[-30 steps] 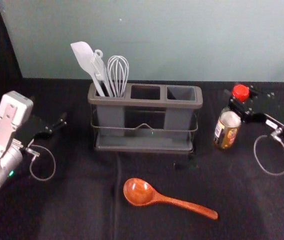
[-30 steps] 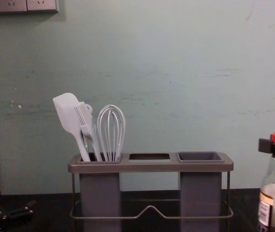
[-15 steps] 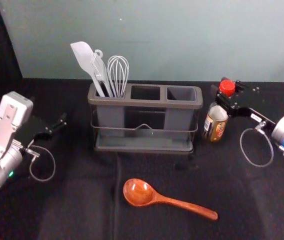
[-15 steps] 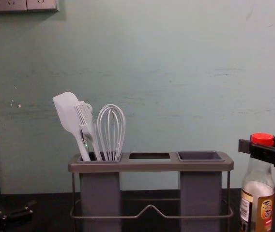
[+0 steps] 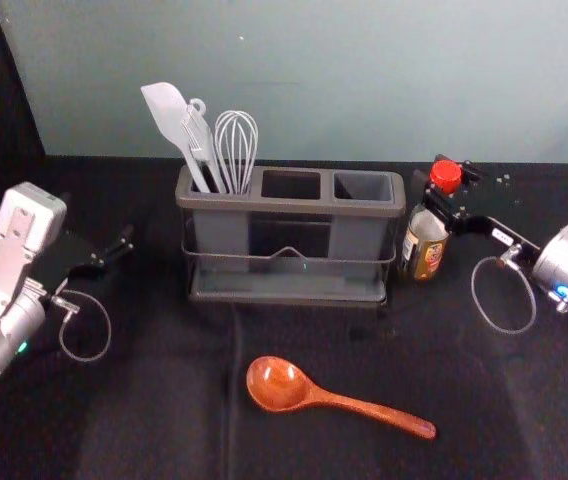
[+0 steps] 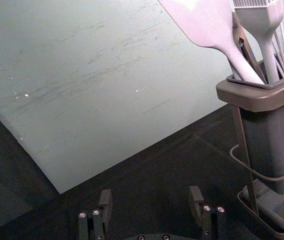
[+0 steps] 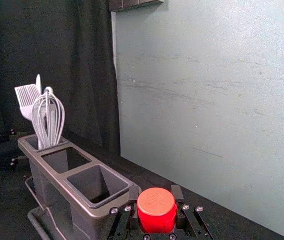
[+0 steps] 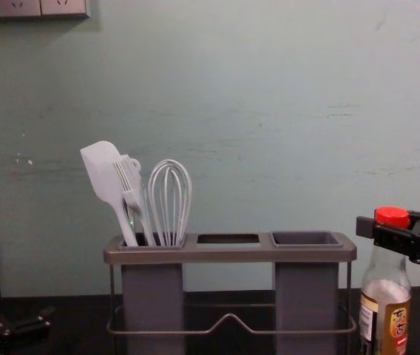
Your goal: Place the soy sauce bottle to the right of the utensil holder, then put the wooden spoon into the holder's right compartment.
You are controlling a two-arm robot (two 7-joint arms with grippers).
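My right gripper [image 5: 446, 188] is shut on the neck of the soy sauce bottle [image 5: 425, 243], just under its red cap, close beside the right end of the utensil holder [image 5: 289, 297]. In the chest view the bottle [image 8: 386, 310] stands upright, with the right gripper [image 8: 391, 229] around its top. The right wrist view has the red cap [image 7: 157, 206] between the fingers of the right gripper [image 7: 157, 200]. The wooden spoon [image 5: 280, 384] lies in front of the holder, handle towards the right. My left gripper [image 5: 114, 256] is parked at the left, open and empty in its wrist view [image 6: 152, 200].
A white spatula [image 5: 171, 117], a brush [image 5: 201, 140] and a whisk [image 5: 236, 150] stand in the holder's left compartment. Its middle and right compartments are empty. A pale wall [image 5: 364, 80] rises behind the dark cloth [image 5: 164, 400].
My right gripper and the bottle have moved left, towards the holder's right end. The left arm, the holder and the spoon have stayed in place.
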